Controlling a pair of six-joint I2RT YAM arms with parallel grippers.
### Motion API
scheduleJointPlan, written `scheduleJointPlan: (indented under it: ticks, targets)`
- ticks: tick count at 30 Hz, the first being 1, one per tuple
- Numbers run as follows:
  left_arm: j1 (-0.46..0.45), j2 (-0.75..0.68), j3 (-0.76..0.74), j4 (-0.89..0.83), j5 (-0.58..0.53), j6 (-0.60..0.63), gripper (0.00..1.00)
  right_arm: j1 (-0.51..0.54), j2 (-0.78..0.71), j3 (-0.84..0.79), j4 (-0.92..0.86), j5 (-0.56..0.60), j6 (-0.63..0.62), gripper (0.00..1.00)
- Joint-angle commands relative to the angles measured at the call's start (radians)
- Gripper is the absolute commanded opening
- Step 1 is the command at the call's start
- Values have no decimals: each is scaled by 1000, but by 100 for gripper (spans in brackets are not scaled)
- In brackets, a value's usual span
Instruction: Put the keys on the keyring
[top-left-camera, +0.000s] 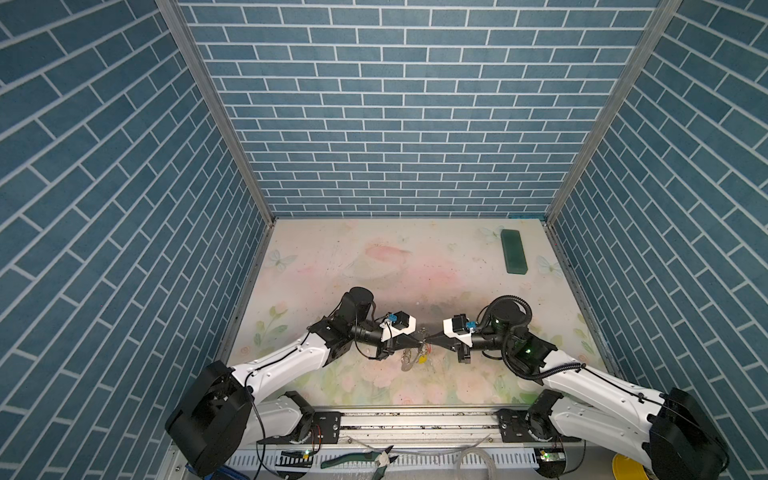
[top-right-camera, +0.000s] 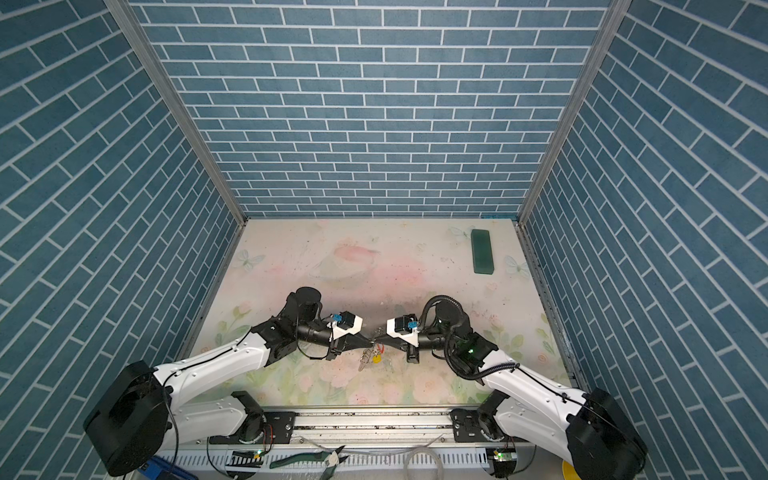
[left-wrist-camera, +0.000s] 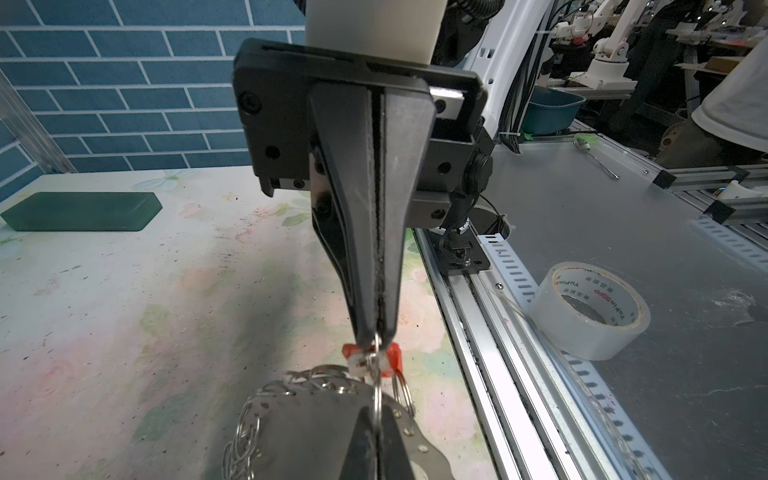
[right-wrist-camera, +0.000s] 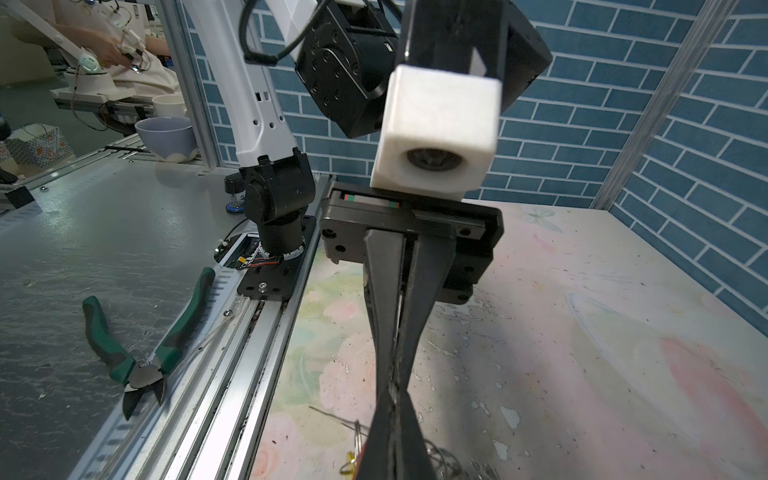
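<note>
Over the front middle of the table, in both top views, my left gripper (top-left-camera: 419, 342) (top-right-camera: 371, 342) and right gripper (top-left-camera: 428, 340) (top-right-camera: 380, 341) meet tip to tip. The keyring (top-left-camera: 409, 360) (top-right-camera: 365, 358) hangs just below them, clear of the table, as a dark grey plate (left-wrist-camera: 307, 419) fringed with silver wire clips (left-wrist-camera: 245, 432). My left gripper (left-wrist-camera: 375, 411) is shut on one silver clip. My right gripper (left-wrist-camera: 376, 341) is shut at that clip. The yellow key (top-left-camera: 422, 360) (right-wrist-camera: 351, 457) dangles among the clips.
A dark green block (top-left-camera: 513, 251) (left-wrist-camera: 81, 211) lies at the far right of the table. Green-handled pliers (top-left-camera: 361, 457) (right-wrist-camera: 137, 353) and a roll of clear tape (left-wrist-camera: 590, 311) lie beyond the front rail (top-left-camera: 415, 419). Blue brick walls close in three sides.
</note>
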Motion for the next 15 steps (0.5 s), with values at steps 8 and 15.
scheduleJointPlan:
  ticks: [8,15]
  targets:
    - [-9,-8,12,-18,2,19,0,4,2,50,-4,-7,-42,0]
    - [-9,-5,15,-19,-13,17,0,4,-6,52,-31,-53,-40,0]
